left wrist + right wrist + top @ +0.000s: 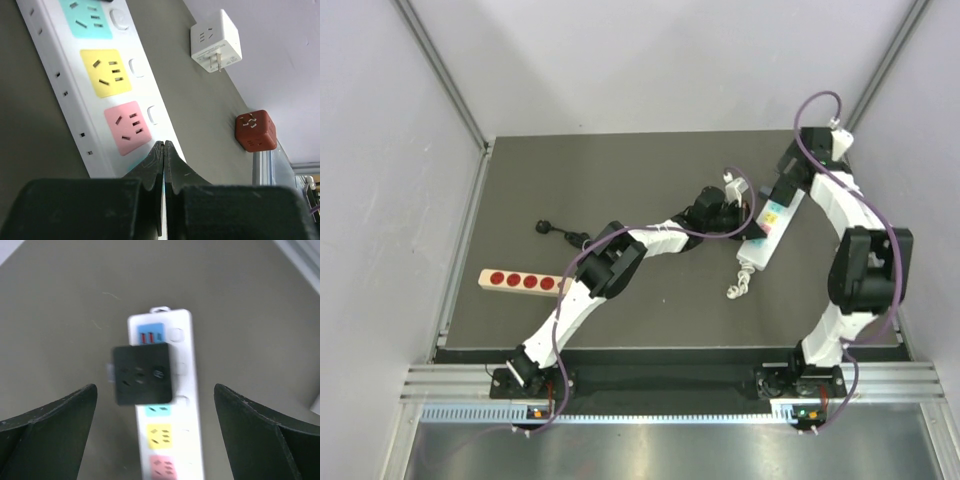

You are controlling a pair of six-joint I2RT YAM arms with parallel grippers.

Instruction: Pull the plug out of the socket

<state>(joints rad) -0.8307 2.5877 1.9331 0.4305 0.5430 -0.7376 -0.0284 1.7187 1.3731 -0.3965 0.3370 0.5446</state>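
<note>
Top view overhead, far; wrist views close, sharing socket [185,405].

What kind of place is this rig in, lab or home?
Most likely a robot lab test cell: plain grey panel walls around a dark table, arms bolted to an aluminium rail, socket strip and beige strip laid out as props.

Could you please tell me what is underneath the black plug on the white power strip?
The power strip lies under the black plug, between its blue outlet and cyan outlet. The outlet it covers is hidden.
</note>
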